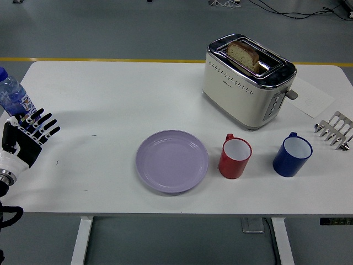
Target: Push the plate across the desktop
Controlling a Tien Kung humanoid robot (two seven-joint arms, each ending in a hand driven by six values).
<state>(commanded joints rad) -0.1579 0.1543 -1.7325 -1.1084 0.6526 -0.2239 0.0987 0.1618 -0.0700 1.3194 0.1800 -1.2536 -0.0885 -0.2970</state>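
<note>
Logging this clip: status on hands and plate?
Left robot hand open at table's left edge. Purple plate untouched, red mug beside its right.

A white bench (138,88) with rounded corners stands on white legs (84,240) over a grey-blue floor (110,27). A yellow line (83,59) runs across the floor behind it, and black cables (287,8) trail at the far right.
</note>
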